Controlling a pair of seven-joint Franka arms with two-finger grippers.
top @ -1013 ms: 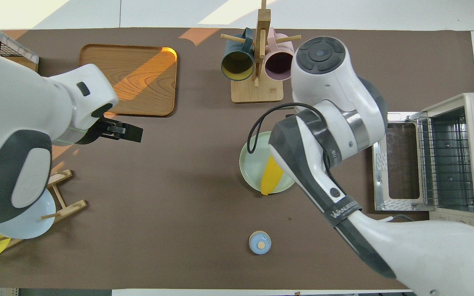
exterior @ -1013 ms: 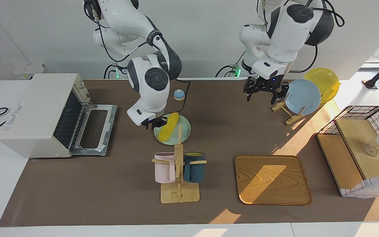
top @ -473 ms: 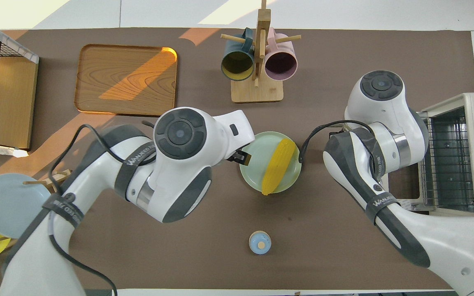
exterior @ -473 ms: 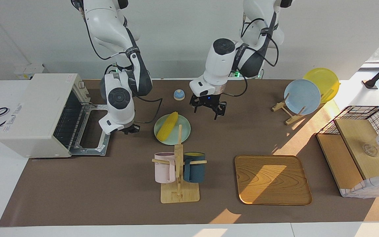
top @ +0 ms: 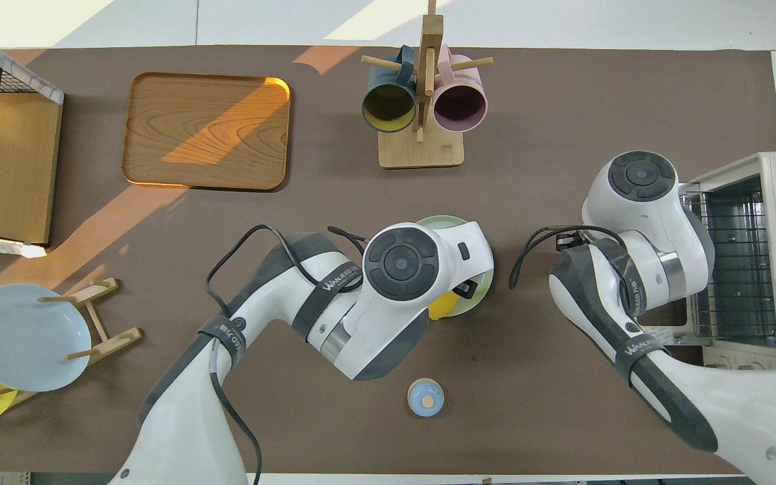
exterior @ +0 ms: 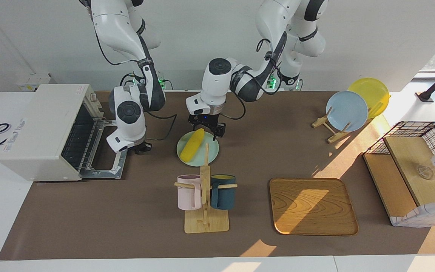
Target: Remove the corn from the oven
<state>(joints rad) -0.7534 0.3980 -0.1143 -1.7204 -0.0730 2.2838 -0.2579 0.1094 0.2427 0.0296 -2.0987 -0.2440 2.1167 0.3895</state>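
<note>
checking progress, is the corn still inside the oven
No, the corn lies on the green plate out on the table, and the open oven shows only its bare rack.

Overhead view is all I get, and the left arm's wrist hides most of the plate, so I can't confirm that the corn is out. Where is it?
Observer: The corn lies whole on the pale green plate, outside the oven.
Operator: Is the left gripper holding it?
Observer: It doesn't look so. The corn lies flat, and the left gripper is over the plate's rim nearer to the robots, by the corn's tip.
Operator: And the right gripper?
Observer: The right gripper is low over the mat, beside the outer edge of the oven's open door.
</note>
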